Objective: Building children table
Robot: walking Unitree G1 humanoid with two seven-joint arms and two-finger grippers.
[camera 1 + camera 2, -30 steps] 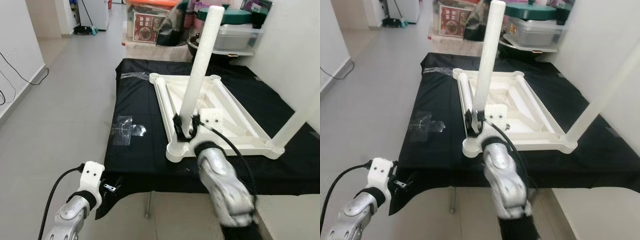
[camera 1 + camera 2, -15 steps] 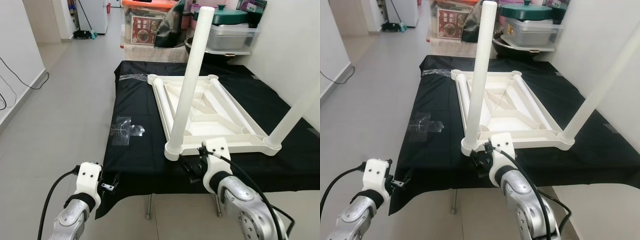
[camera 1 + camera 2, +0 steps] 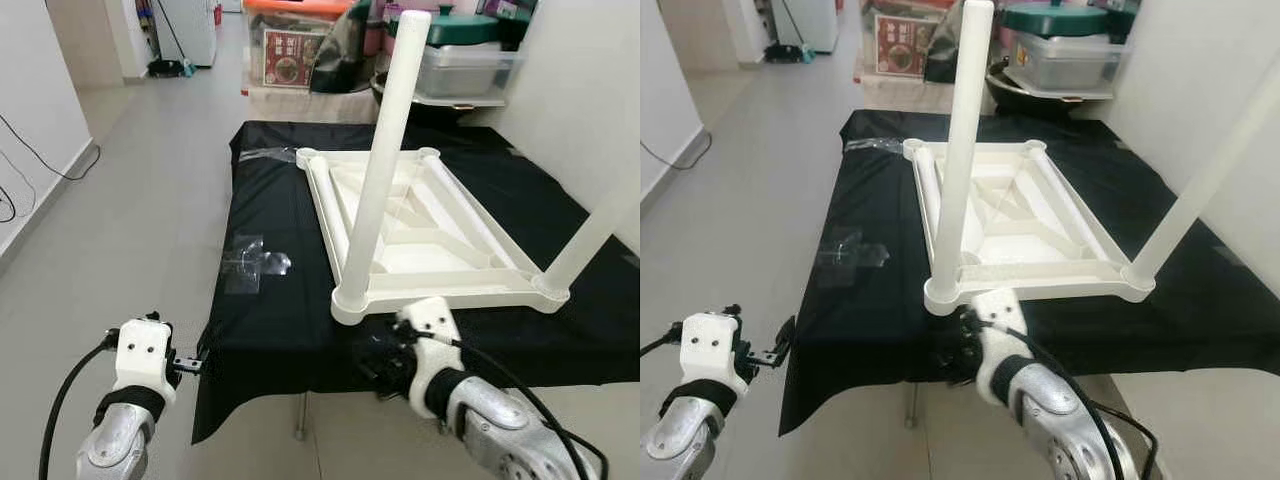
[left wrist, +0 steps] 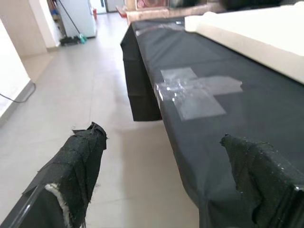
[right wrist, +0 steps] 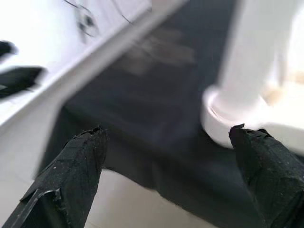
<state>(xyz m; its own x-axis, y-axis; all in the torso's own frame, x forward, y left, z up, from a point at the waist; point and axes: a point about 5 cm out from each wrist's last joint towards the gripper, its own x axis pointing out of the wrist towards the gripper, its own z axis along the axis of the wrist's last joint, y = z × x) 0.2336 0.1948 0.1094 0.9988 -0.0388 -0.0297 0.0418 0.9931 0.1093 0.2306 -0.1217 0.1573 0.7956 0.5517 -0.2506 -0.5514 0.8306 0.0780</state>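
We held right tool [image 3: 385, 362] released just above bench [image 3: 270, 330] edge — near leg [image 3: 380, 170] seated, next leg pending

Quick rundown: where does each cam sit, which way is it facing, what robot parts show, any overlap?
Left eye, right eye: head stereo pair, looking forward and down at the upturned table on black cloth; both arms low, left pincer, right pincer.
Left wrist: along its open fingers, facing the cloth edge, taped plastic and floor.
Right wrist: along its open fingers, facing the near leg socket; blurred.
Shared: table and cloth.
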